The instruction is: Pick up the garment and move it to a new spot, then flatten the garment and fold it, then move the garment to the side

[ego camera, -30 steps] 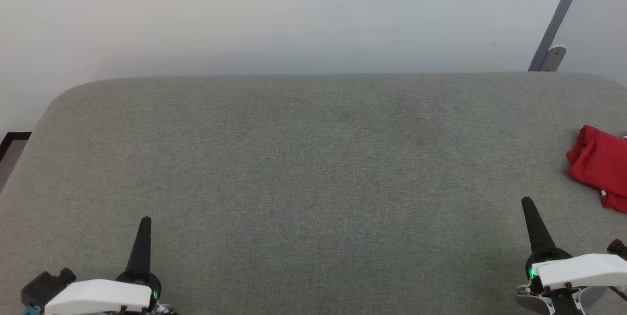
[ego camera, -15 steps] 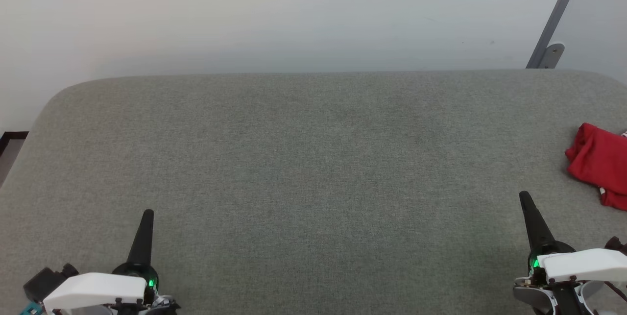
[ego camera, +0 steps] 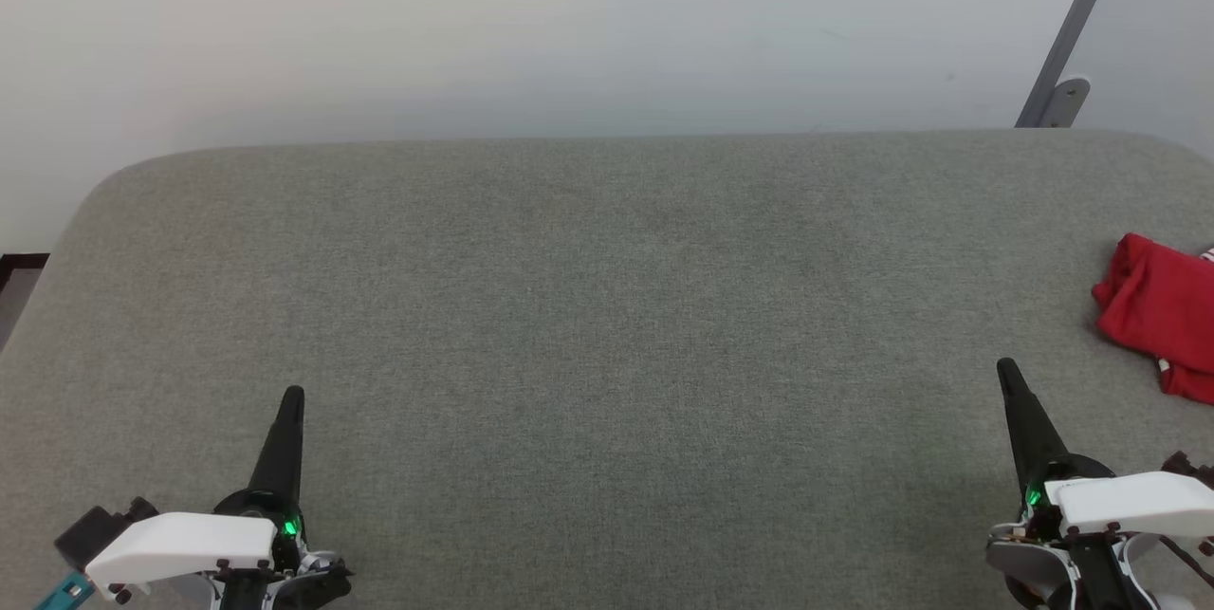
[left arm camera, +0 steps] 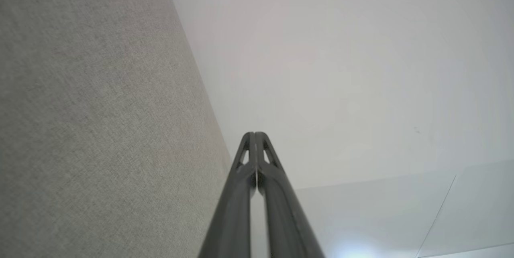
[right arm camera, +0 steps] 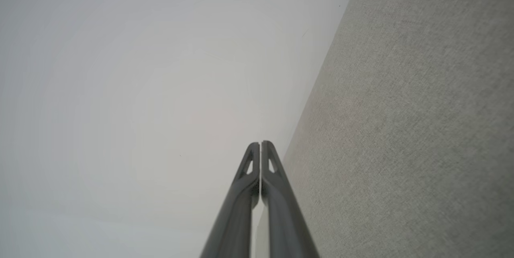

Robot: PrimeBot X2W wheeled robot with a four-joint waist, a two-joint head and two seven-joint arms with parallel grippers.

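The left tool [ego camera: 293,394] is pressing its two dark fingers together with nothing between them, and the left wrist view is showing the same meeting tips [left arm camera: 254,134]. The right tool [ego camera: 1003,366] is also standing with its fingers closed on nothing, its tips [right arm camera: 260,143] touching each other. Both are pointing across the grey fabric worktop [ego camera: 607,306] toward the pale wall [ego camera: 569,22] ahead of them. The garment [ego camera: 1157,306] is lying crumpled on the worktop, ahead of the right tool and out to its right, apart from it and far from the left tool. It is showing red cloth with a little white at its edge, and the frame edge is cutting it off. A grey metal strut [ego camera: 1076,22] is leaning against the wall beyond the right tool.
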